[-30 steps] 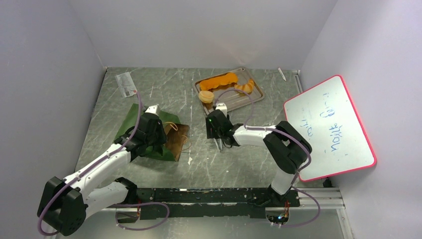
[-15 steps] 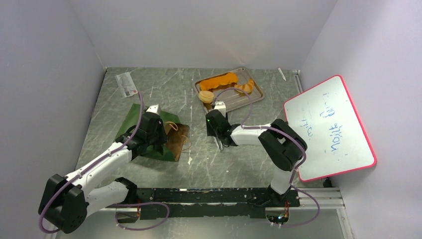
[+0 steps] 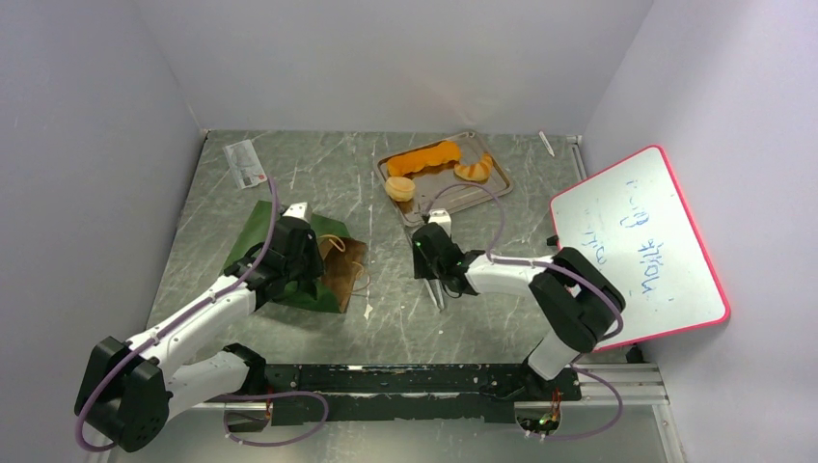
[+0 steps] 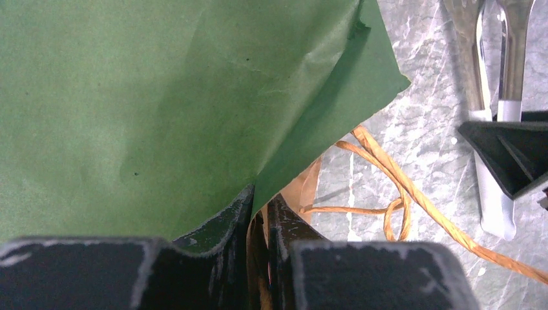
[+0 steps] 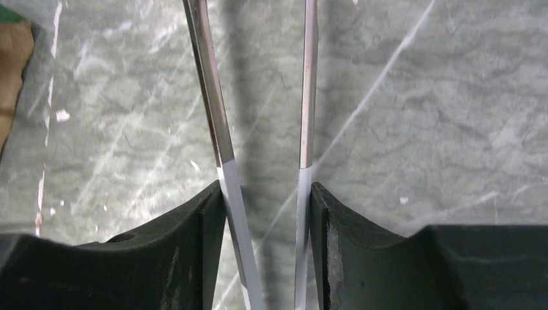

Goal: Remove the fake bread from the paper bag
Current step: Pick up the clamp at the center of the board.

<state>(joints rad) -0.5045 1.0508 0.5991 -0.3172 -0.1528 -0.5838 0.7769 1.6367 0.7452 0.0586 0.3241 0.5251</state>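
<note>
Where top hides, L-wrist: bag pinched.

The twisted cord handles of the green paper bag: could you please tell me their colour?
The twisted cord handles are orange-tan, clearest in the left wrist view.

three views, near and far

from above and behind the arms we see the whole table. our left wrist view hugs the paper bag, tongs at two o'clock; our right wrist view looks closely along those tongs.
</note>
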